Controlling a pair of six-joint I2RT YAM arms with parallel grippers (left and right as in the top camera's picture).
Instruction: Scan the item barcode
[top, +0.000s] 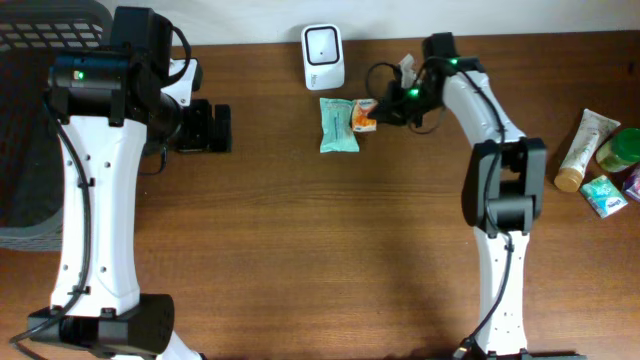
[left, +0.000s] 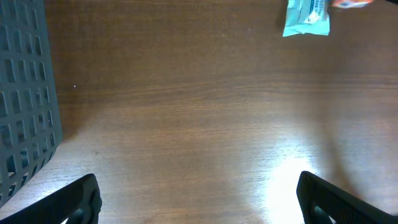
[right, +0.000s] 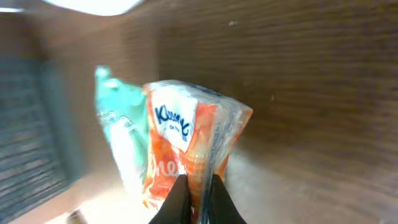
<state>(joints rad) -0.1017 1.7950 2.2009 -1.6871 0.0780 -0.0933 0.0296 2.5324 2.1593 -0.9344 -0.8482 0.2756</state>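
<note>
An orange and white tissue pack (right: 186, 143) is pinched at its edge between my right gripper (right: 198, 186) fingers, which are shut on it. From overhead the orange pack (top: 364, 117) lies at the right edge of a teal packet (top: 338, 125), with the right gripper (top: 385, 112) at it. The teal packet (right: 118, 124) shows just behind the orange one in the right wrist view. A white barcode scanner (top: 323, 56) stands at the table's back edge, above the packets. My left gripper (left: 199, 205) hangs open over bare wood at the far left, holding nothing.
A dark mesh basket (top: 40, 110) sits on the table's left side. At the right edge lie a cream tube (top: 583, 150), a green jar (top: 622, 148) and a small teal packet (top: 604, 195). The teal packet (left: 306, 17) also shows at the top of the left wrist view.
</note>
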